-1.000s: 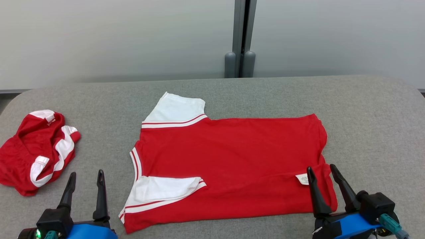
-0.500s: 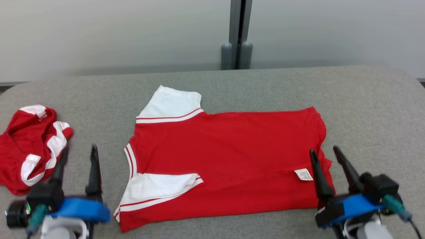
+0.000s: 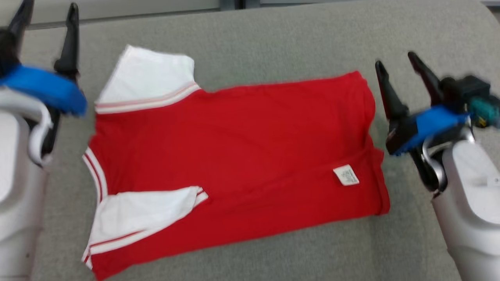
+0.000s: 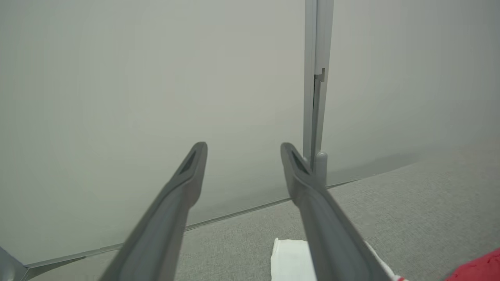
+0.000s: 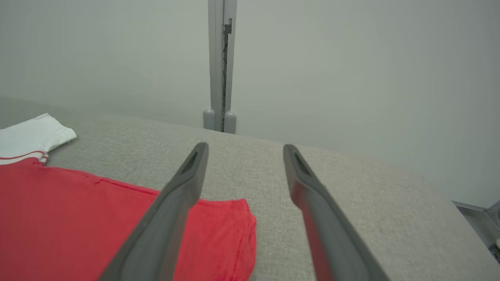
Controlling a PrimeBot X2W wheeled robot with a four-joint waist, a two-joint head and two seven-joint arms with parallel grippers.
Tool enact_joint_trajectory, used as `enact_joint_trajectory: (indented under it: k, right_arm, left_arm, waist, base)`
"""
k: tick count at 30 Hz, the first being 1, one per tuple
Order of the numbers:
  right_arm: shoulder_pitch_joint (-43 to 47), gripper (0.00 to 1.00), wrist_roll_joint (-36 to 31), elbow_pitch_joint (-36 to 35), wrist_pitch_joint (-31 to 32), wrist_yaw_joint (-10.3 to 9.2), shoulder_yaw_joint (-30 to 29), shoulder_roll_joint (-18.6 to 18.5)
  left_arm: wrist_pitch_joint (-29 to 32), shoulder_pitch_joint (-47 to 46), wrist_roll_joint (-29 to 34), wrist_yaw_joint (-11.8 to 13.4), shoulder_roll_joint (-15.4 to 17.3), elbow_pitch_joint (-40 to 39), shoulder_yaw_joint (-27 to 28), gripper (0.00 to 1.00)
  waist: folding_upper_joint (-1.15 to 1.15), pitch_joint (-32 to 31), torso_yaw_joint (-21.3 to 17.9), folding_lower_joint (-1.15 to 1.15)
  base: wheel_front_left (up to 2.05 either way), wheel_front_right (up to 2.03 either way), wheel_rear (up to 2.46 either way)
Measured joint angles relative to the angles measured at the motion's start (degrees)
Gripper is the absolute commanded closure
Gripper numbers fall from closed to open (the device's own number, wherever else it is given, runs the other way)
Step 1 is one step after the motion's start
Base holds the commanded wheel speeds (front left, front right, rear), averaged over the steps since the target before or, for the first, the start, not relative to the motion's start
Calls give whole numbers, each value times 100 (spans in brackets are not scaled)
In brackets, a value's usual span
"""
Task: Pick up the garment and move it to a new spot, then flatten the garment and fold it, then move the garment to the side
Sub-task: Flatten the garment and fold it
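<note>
A: So, where's the shirt (image 3: 234,156)?
B: Flat on the grey worktop (image 3: 273,35), mid-frame in the head view. Red body, collar (image 3: 93,171) toward the robot's left, hem (image 3: 371,117) toward its right. Far sleeve (image 3: 150,78) is white and spread out. Near sleeve (image 3: 144,210) is folded in over the red. White label (image 3: 346,175) shows near the hem.
A: Pincers?
B: Left pincer (image 3: 49,6) is released, fingers (image 4: 183,187) apart, nothing between them. It's beside the far sleeve, on the robot's left. Its wrist view faces the wall (image 4: 117,78), with a sleeve corner low in frame by one finger.
A: Right one?
B: Right pincer (image 3: 395,59) is released too, empty. It's just beside the hem's far corner. Can't tell if it touches. In its wrist view the hem corner pokes out beside one finger, bare worktop past it.
A: Image quality?
B: Head view is smeared, arms worst.
</note>
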Motion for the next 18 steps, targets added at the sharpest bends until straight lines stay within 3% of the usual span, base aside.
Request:
enact_joint_trajectory:
  k: [13,18]
  right_arm:
    - [-1560,0,303,1002,167,0,811,-69]
    - [-1796,0,456,1260,30,0,1022,-29]
  left_arm:
    - [1210,-1850,-1143,-3,853,1218,-1860,0]
    - [1553,-2116,-1621,-3,906,1697,-2366,0]
  waist:
    - [1,1136,-444,-1]
    - [1,1342,-569,-1]
  base:
    - [0,0,0]
    - [0,0,0]
